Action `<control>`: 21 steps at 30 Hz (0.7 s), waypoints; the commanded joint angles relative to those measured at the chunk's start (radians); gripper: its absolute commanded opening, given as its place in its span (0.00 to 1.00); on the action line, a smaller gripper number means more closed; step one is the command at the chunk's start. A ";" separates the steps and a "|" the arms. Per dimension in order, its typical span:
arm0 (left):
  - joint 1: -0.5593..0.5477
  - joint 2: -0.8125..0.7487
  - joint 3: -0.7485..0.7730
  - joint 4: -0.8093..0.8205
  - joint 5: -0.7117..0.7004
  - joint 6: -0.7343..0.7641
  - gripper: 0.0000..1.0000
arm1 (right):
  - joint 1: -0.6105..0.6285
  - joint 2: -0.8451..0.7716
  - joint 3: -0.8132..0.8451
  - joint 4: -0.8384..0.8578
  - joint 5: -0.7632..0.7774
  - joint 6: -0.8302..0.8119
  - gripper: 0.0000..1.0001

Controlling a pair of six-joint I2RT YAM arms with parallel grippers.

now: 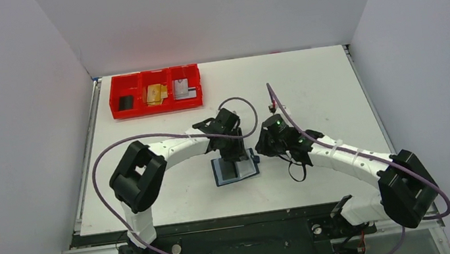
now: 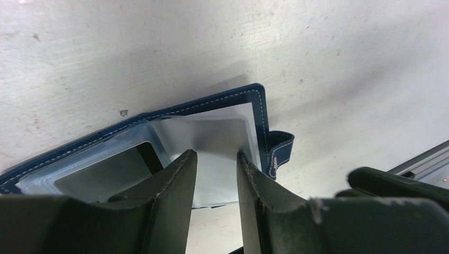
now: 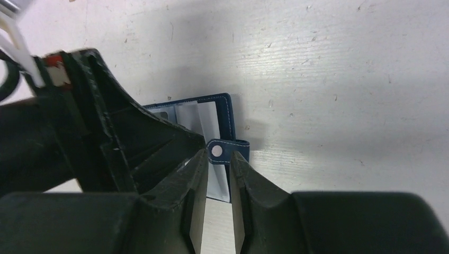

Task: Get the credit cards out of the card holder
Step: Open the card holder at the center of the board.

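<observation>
Top external view showed us both arm bases bolted at the near edge of the table point(image 1: 309, 82). The left arm point(image 1: 175, 148) curved in from the left and the right arm point(image 1: 346, 160) from the right, their wrists close together over the middle. Between them the card holder point(image 1: 232, 174) lay opened flat on the table, inner pockets up. The left jaws were over its far part, and the right jaws sat at its right edge.

From the left wrist we saw the fingers point(image 2: 174, 185) standing apart with a plain gap between them. Their tips were at the clear plastic pocket point(image 2: 212, 135) of the opened card holder point(image 2: 258, 121). Nothing filled the gap, so the left jaws were released. The strap tab point(image 2: 280, 151) stuck out from the card holder's edge just beyond the right-hand finger.

From the right wrist the fingers point(image 3: 196, 174) stood close together, with the strap tab point(image 3: 225, 150) and its pale snap point(image 3: 216, 151) right at their tips. We could not tell whether the right jaws were pinching the tab or only bracketing it.

Farther back, near the table's far left corner and well apart from the card holder, stood a red three-compartment tray point(image 1: 160, 107). Its left compartment held the black card point(image 1: 126, 102), the middle one the tan-gold card point(image 1: 155, 94), and the right one the silvery-grey card point(image 1: 182, 90).
</observation>
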 commanded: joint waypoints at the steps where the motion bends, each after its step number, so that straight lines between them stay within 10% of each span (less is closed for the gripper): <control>1: 0.029 -0.085 0.009 0.016 -0.005 0.019 0.31 | 0.029 0.013 0.036 0.040 -0.015 -0.009 0.18; 21: 0.081 -0.151 -0.054 0.011 -0.032 0.055 0.26 | 0.148 0.183 0.153 0.086 -0.107 -0.013 0.11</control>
